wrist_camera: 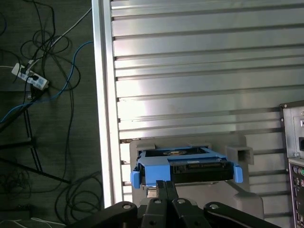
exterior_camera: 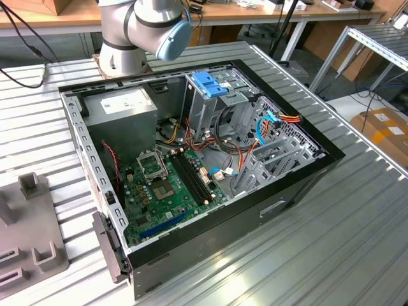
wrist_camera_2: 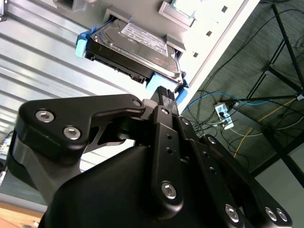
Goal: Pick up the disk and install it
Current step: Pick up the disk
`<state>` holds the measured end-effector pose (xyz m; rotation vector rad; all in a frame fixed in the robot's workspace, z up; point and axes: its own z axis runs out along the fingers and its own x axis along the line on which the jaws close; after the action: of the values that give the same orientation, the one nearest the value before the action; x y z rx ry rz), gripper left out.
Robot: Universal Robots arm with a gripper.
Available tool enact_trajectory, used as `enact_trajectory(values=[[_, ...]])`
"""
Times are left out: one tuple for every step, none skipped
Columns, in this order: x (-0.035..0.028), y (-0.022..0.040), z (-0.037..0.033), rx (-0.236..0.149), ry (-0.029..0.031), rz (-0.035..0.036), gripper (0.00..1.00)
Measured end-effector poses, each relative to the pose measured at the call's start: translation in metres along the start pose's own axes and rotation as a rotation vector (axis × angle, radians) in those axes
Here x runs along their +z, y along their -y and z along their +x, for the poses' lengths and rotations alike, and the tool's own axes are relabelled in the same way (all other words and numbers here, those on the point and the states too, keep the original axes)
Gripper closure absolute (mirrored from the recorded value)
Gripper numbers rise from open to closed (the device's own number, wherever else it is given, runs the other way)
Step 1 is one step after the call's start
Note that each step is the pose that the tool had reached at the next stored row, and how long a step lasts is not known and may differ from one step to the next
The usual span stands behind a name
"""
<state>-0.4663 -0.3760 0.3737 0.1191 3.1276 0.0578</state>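
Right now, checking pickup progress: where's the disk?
In both wrist views the disk sits in a grey holder on the slatted table, ahead of the gripper.

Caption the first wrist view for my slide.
End effector at the blue end tab of the disk, which rests in a grey holder on the ribbed metal table.

Grey disk (wrist_camera_2: 135, 47) with blue side rails, lying flat, label up, seemingly seated in a grey holder (wrist_camera: 237, 154)
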Motion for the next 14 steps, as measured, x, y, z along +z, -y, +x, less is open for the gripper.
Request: enact_trajectory(values=[[0.0001, 0.0000, 0.0000, -0.004, -0.0002, 0.0000, 0.89], [0.0002, 0.0000, 0.0000, -0.024, -0.0009, -0.0002, 0.89], [0.0003, 0.0000, 0.0000, -0.037, -0.0014, -0.0003, 0.89], [0.0004, 0.0000, 0.0000, -0.057, -0.0021, -0.0005, 0.89], [0.0006, 0.0000, 0.0000, -0.084, -0.0031, -0.0009, 0.89], [0.0008, 0.0000, 0.0000, -0.126, -0.0047, -0.0012, 0.89], [0.0009, 0.0000, 0.0000, -0.144, -0.0054, -0.0014, 0.89], [0.0010, 0.0000, 0.0000, -0.159, -0.0059, -0.0015, 0.89], [0.0011, 0.0000, 0.0000, -0.190, -0.0072, -0.0018, 0.89], [0.0011, 0.0000, 0.0000, -0.208, -0.0078, -0.0020, 0.89], [0.0012, 0.0000, 0.0000, -0.227, -0.0085, -0.0020, 0.89], [0.0013, 0.0000, 0.0000, -0.250, -0.0094, -0.0021, 0.89], [0.0013, 0.0000, 0.0000, -0.272, -0.0102, -0.0022, 0.89], [0.0014, 0.0000, 0.0000, -0.294, -0.0111, -0.0022, 0.89]])
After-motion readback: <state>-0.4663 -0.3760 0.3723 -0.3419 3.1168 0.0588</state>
